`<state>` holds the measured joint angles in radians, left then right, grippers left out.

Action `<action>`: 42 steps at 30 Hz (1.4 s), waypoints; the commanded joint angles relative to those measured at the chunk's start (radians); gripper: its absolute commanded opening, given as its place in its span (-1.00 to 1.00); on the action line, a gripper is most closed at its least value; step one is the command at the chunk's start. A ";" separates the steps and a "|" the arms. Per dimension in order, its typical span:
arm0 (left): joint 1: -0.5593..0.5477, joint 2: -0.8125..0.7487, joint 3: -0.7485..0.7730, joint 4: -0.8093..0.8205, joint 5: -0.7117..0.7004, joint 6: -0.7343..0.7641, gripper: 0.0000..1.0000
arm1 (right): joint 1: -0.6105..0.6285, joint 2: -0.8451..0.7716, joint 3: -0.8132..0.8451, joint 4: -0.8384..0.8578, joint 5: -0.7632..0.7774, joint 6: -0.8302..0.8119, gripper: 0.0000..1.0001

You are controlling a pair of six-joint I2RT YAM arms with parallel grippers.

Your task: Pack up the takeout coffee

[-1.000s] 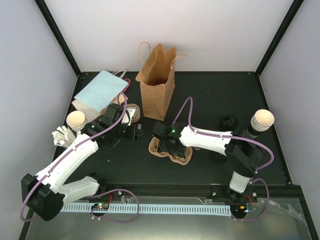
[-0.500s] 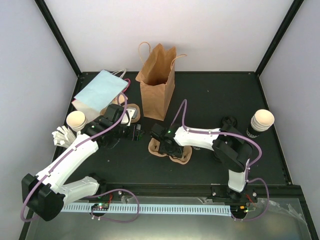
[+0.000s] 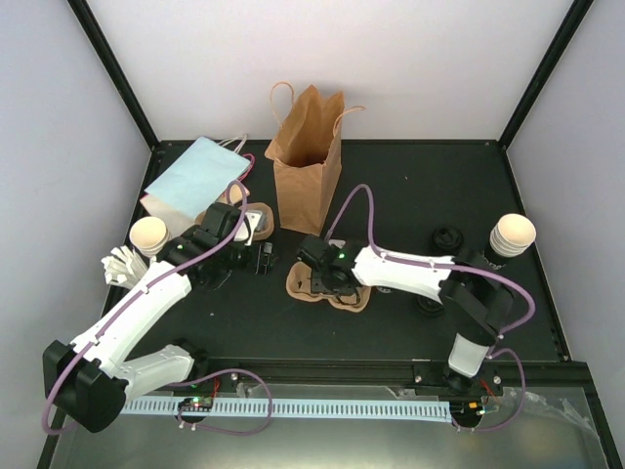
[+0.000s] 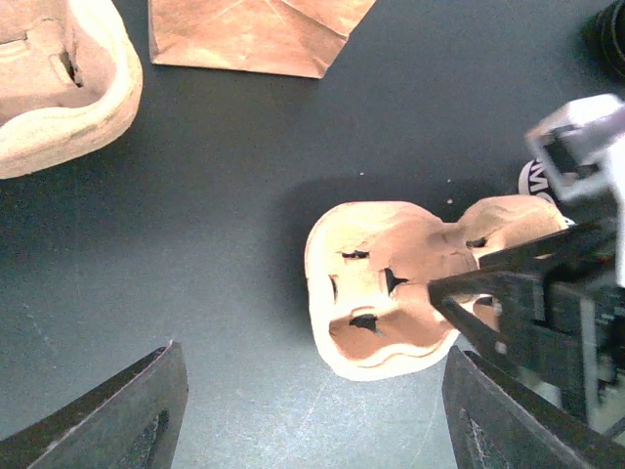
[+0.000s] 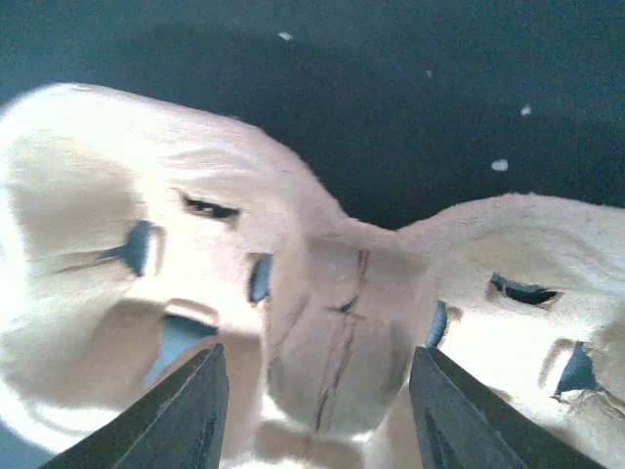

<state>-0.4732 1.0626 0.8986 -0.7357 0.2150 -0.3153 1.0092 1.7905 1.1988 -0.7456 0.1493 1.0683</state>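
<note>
Two lots of cups wait unpacked while the right fingers narrow over the carrier

No coffee is packed yet. A stack of cups [image 3: 512, 234] stands at the right edge of the tabletop [image 3: 400, 186]. A single cup [image 3: 149, 234] stands at the left edge, and black lids [image 3: 447, 237] lie near the stack. All of these are well apart from the brown bag [image 3: 308, 171], which stands upright and open at the back.

The change is in the middle. Over the past second the right arm has settled over the pulp carrier [image 4: 391, 293], and the right fingers [image 5: 181, 415] have come in from wide to roughly half. They now stand astride the carrier's raised middle ridge, one on each side. A sliver of gap shows beside each, so I judge the pinch is not yet made. The carrier seems to have shifted a little on the tabletop.

The left fingers [image 4: 127, 410] stay wide and hold nothing. They hover just left of the carrier, near a second carrier [image 4: 49, 88] and the flat blue bag [image 3: 193, 181].

For the task this reads as an early step: securing the carrier, probably so that cups can sit in it before anything goes into the bag. The thin ridge could slip or crumple if squeezed off-centre.
</note>
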 commanded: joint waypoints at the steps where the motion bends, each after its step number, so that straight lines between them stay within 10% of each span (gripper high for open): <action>1: 0.018 -0.003 0.047 -0.027 -0.023 0.027 0.47 | -0.003 -0.121 -0.067 0.150 0.016 -0.151 0.06; 17: 0.034 -0.007 0.054 -0.039 -0.022 0.032 0.48 | -0.017 0.033 0.010 0.028 -0.020 -0.036 0.65; 42: 0.065 -0.041 0.062 -0.070 -0.036 0.057 0.47 | -0.034 -0.073 -0.104 0.175 -0.036 -0.090 -0.11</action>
<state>-0.4225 1.0447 0.9123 -0.7780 0.1986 -0.2817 0.9806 1.7798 1.1152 -0.6510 0.1123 1.0370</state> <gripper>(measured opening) 0.738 0.473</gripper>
